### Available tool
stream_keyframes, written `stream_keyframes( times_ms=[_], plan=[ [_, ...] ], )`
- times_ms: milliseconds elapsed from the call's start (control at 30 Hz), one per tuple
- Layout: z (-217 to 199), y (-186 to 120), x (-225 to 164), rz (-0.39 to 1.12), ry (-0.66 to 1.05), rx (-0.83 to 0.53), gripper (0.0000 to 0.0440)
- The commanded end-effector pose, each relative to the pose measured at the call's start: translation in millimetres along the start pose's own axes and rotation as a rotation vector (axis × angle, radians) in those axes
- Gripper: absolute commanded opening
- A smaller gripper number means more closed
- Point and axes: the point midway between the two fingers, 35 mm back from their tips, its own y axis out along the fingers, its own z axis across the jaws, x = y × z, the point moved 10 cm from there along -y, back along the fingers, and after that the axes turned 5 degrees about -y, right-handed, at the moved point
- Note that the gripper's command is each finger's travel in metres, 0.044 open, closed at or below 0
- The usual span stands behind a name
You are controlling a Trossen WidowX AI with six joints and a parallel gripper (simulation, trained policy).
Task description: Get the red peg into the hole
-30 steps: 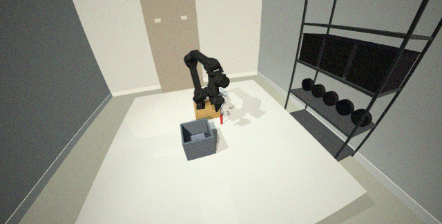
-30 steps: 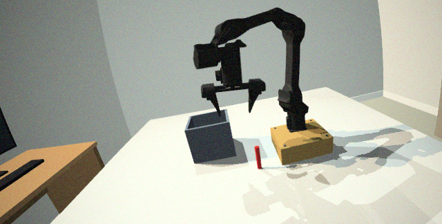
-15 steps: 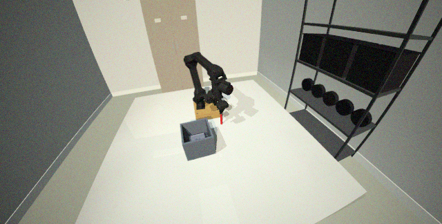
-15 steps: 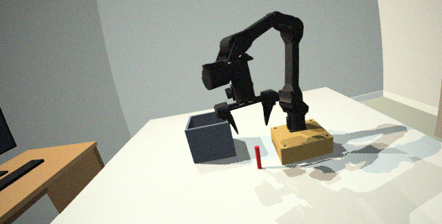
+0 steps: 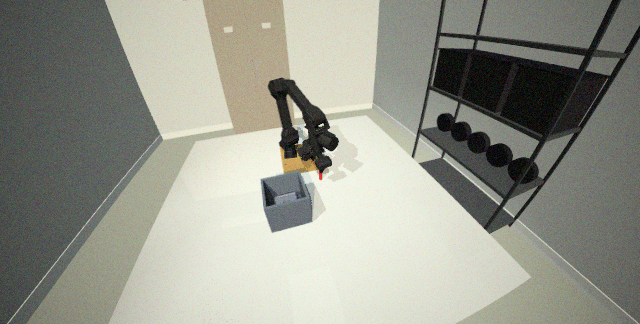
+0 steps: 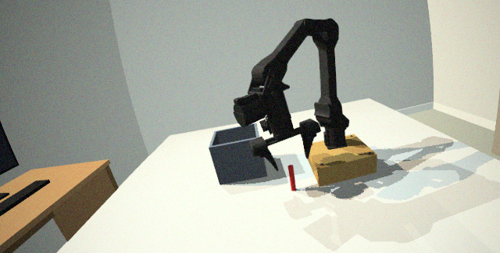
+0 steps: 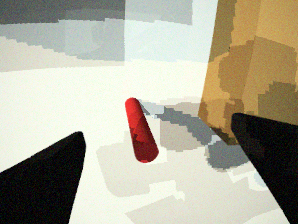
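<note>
Top view: red peg (image 5: 320,176) (image 6: 292,179) (image 7: 141,131) on the counter (image 5: 225,264) (image 6: 156,206) (image 7: 40,90), outside and to the right of the open box (image 5: 290,211) (image 6: 238,163); end effector (image 5: 316,161) (image 6: 293,163) (image 7: 160,130) close above. Pale plate (image 5: 286,198) partly visible inside the box; hole not distinguishable from here. Exterior view: peg upright between the box at left and the yellow base block (image 5: 295,165) (image 6: 348,167) (image 7: 250,65) at right, touching neither. End effector wide, holding nothing, tilted, with fingertips at about the height of the peg's top. Before further descent, level the hand and align with the peg's upright axis, to avoid tipping the peg with one low finger. Keep the right finger clear of the base block. Wrist view: peg in the gap between the spread fingers, somewhat nearer the left one, contact with neither. Shift slightly left to centre the peg, then lower straight down until both pads flank the shaft. Close slowly and evenly; uneven contact likely to push the peg over. Grip the upper part, leaving the lower end free for insertion. Confirm a firm, vertical hold before lifting, then raise above the box rim before traversing.
</note>
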Motion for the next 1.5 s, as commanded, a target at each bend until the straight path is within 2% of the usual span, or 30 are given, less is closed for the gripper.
stream_keyframes(
  times_ms=[0, 167, 267, 667, 767, 1167, 1467],
  plan=[
    [-1, 12, 0, 0.004, 0.003, -0.013, 0.0421],
    [-1, 26, 0, 0.007, 0.012, -0.014, 0.0398],
    [0, 34, 0, 0.010, 0.015, -0.009, 0.0364],
    [14, 53, -6, 0.038, -0.025, 0.014, 0.0058],
    [17, 53, -7, 0.046, -0.040, 0.025, 0.0000],
    [26, 24, -12, 0.105, -0.006, 0.137, 0.0000],
    [33, -10, -12, 0.137, -0.010, 0.241, 0.0000]
  ],
)
